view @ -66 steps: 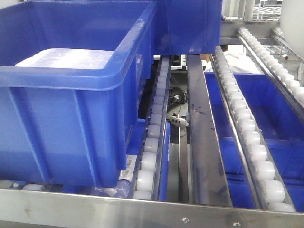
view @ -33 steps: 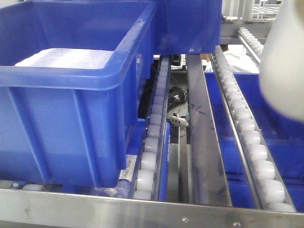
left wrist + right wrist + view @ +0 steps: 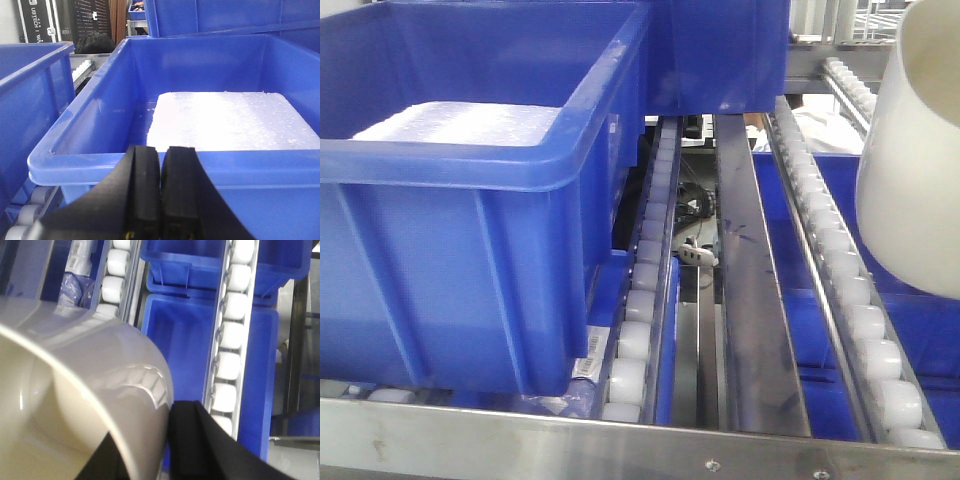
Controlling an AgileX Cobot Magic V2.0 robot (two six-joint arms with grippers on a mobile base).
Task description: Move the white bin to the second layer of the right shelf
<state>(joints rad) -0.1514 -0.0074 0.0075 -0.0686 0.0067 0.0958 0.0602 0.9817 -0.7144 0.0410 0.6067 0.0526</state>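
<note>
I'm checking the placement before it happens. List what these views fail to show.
- White bin: front view cuts off its right side; whether its base touches the rollers cannot be told.
- Right pincer: right wrist view shows a finger each side of the bin wall; their bases are cropped.
- Blue crate: left wrist view, the shut left pincer covers its front wall.

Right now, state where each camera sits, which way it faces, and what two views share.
Exterior front-facing: low at the rack's steel edge, looking along the roller lanes; no arm visible, the white bin at right.
Left wrist: behind the shut left gripper, facing a blue crate holding a white slab.
Right wrist: looking down past the right gripper clamping the white bin's wall, over rollers and lower blue crates.
Shared: the front and right wrist views both show the bin; front and left wrist both show the slab crate.
</note>
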